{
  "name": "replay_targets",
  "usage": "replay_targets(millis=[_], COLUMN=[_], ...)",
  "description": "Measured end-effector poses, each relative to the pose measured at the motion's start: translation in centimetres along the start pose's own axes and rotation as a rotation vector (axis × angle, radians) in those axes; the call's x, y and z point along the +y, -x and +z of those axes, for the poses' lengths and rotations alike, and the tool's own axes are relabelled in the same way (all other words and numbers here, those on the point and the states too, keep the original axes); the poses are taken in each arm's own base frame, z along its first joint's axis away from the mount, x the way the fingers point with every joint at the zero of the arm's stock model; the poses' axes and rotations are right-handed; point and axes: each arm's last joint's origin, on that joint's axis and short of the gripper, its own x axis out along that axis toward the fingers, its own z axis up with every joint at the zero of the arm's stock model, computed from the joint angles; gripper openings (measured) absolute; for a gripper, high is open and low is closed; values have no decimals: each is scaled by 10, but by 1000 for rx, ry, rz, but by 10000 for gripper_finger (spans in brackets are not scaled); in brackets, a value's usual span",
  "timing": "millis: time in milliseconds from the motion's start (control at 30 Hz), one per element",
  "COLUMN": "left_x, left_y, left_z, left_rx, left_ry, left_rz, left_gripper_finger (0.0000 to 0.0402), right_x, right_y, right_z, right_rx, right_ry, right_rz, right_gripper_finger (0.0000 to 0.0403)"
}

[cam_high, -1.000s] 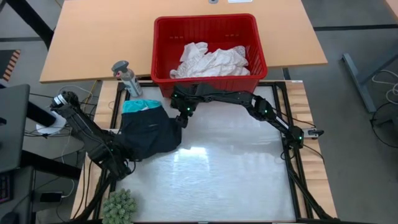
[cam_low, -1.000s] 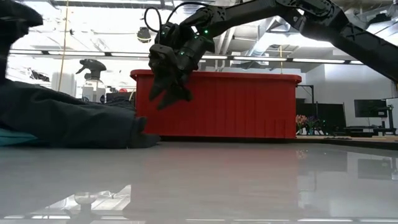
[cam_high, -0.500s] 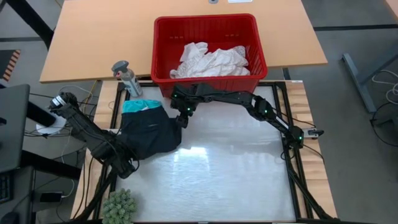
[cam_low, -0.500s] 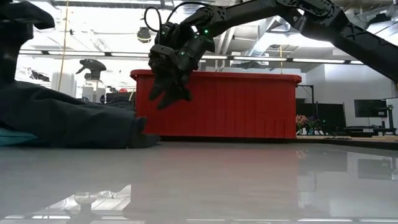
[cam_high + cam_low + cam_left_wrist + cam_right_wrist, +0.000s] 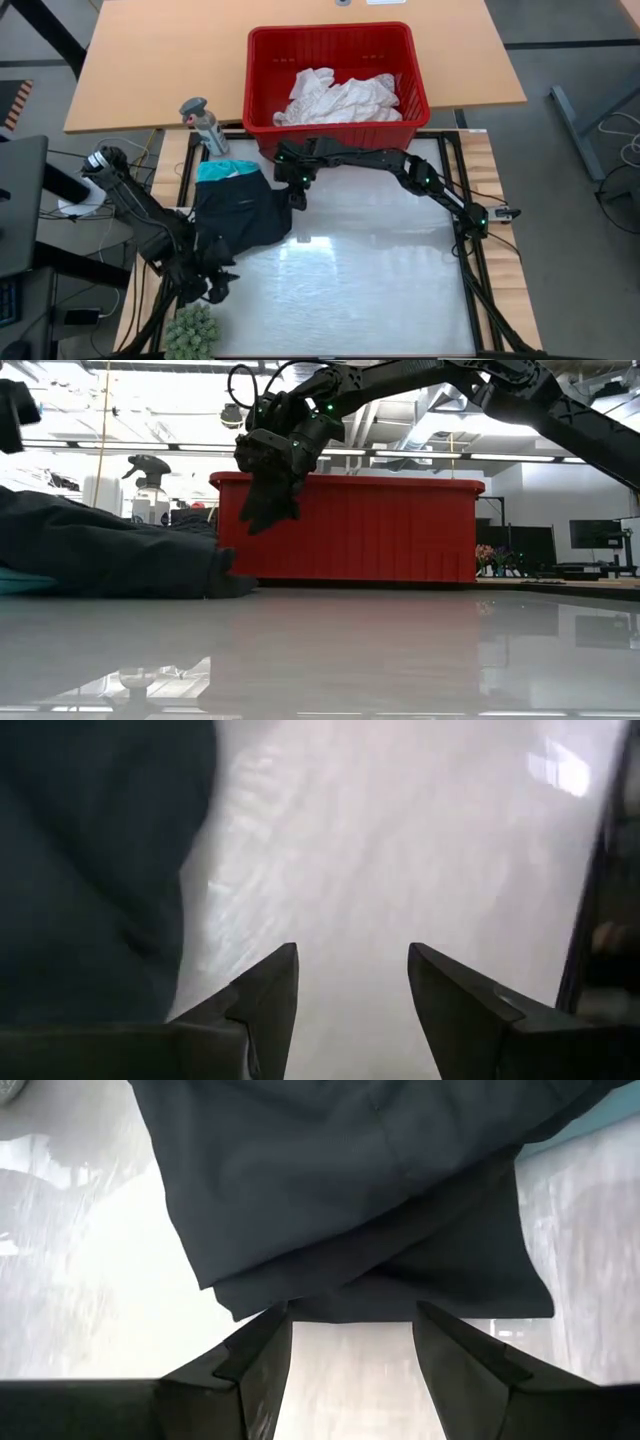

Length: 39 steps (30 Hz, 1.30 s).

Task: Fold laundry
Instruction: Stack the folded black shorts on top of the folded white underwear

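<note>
In the high view the black shorts [image 5: 240, 212] lie flat at centre left of the frame, on the white table [image 5: 380, 280], partly covering a teal garment [image 5: 222, 171] whose edge shows just above them. White laundry [image 5: 340, 97] sits piled in the red basket [image 5: 262, 70] at upper centre, on the wooden desk [image 5: 160, 60] beyond the white surface.

The left gripper [image 5: 218, 285] is at lower left of the high view, just below the shorts' lower left corner, over bare table; in its wrist view its fingers [image 5: 270, 990] stand apart with nothing between them, the dark cloth beside them.

The right gripper [image 5: 296, 198] reaches from the right side of the frame to the shorts' upper right corner, just below the basket. In the low view it hangs above the table at upper centre left, clear of the cloth. Its fingers [image 5: 262, 1355] are apart and empty, pointing down at the hem of the shorts [image 5: 380, 1295].

A spray bottle [image 5: 204, 126] stands left of the basket, and a green plant [image 5: 190, 330] sits at the bottom left
</note>
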Motion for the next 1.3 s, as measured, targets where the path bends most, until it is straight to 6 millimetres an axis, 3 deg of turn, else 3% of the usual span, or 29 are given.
replay_targets(millis=[133,300,533,833,1300], left_x=[2,-3,-2,19,32], left_y=[-11,-33,-51,-67,-113], left_z=[1,1,9,25,12], left_rx=[-50,13,186,276,450], left_ry=[-202,-451,-687,-600,-544], left_rz=[109,164,130,274,537], left_gripper_finger=[179,196,266,368,378], right_x=[0,0,0,3,13], right_y=[0,0,0,-1,-7], right_z=[0,0,0,0,-1], right_rx=[-2,0,0,2,23], right_ry=[-6,-15,-26,-29,-17], right_rz=[0,0,0,4,15], right_gripper_finger=[235,235,235,235,235])
